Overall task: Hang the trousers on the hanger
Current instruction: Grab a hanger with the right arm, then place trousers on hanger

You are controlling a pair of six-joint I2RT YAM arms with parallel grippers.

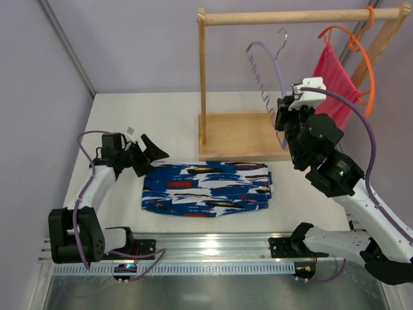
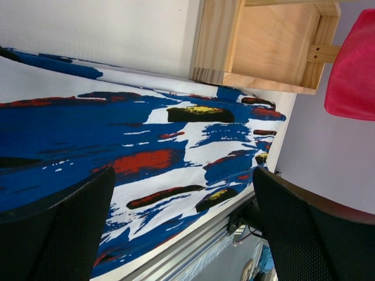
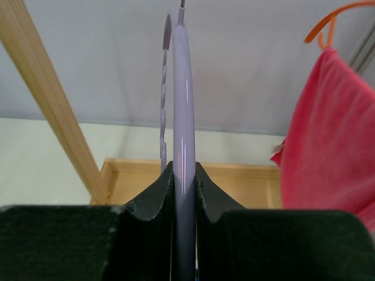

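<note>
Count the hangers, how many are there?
2. The lavender hanger is gripped in the right tool; the orange hanger hangs on the wooden rack, holding a pink cloth. None seem hidden.

You've got open table (image 1: 129,110) across the upper left, trousers (image 1: 206,187) lying flat at lower center. Right of center the wooden rack (image 1: 242,135) blocks you, with pink cloth (image 1: 332,84) and orange hanger (image 1: 368,71) crowding the upper right.

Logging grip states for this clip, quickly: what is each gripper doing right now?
Left gripper: open, holding nothing, at the edge of the trousers.
Right gripper: fingers closed on the hanger.
</note>
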